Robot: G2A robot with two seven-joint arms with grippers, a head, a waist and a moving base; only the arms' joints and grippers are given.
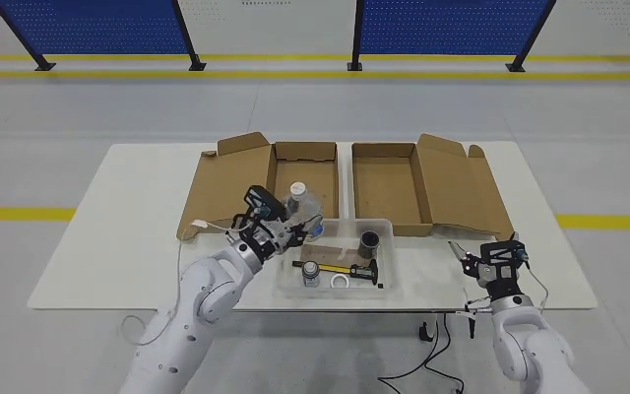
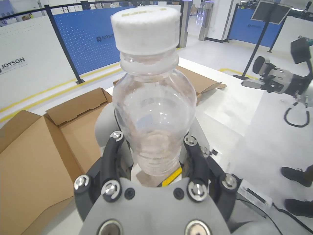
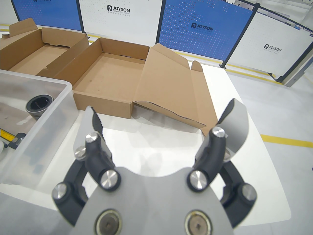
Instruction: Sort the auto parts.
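1. At the left end of the clear plastic bin, the left gripper has its jaws pinching a transparent, round plastic bottle low on its ribbed body.
2. The bottle's long axis tilts upward, and its white ridged cap points toward the open cardboard box behind the bin.
3. Right of the bin, the right gripper hovers over the white tabletop with its jaws spread.

The flat white counter is brightly lit from above; soft shadows are cast, and wrist-view edges are bent.
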